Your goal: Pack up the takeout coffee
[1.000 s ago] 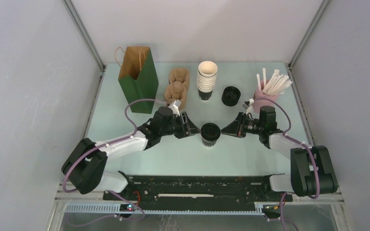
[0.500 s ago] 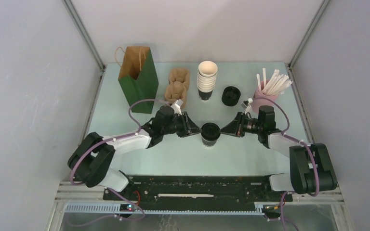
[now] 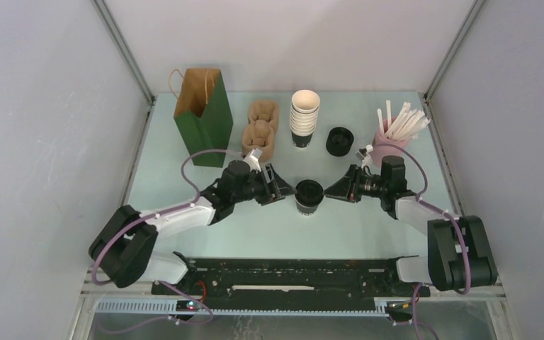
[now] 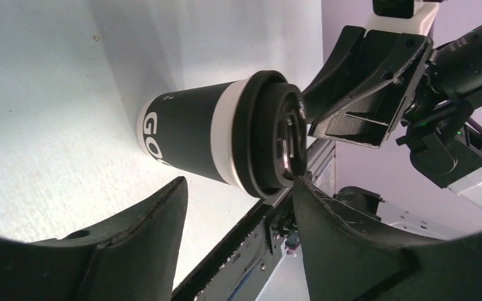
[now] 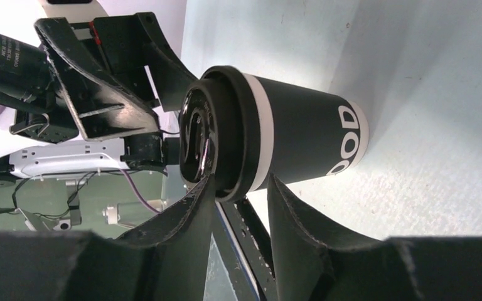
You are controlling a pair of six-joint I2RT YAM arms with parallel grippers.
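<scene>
The takeout coffee (image 3: 309, 196) stands upright mid-table, a dark paper cup (image 4: 188, 141) with a white band and a black lid (image 4: 270, 141) seated on it. My left gripper (image 3: 278, 190) is just left of it, open; in the left wrist view (image 4: 238, 183) its fingers (image 4: 326, 232) spread wide, one tip at the lid's top, the other beside the cup wall. My right gripper (image 3: 334, 190) is on the cup's right side. In the right wrist view (image 5: 240, 182) its jaws straddle the lid's rim (image 5: 226, 138), slightly apart. The green paper bag (image 3: 202, 117) stands open at the back left.
Brown pulp cup carriers (image 3: 261, 127), a tall stack of lidless cups (image 3: 304, 117), a squat stack of black lids (image 3: 339, 141) and a pink holder of white straws (image 3: 394, 133) line the back. A black rail (image 3: 290, 283) runs along the near edge.
My left gripper's jaws opened wider. The right gripper's jaws have widened a little. The cup stays in place.
</scene>
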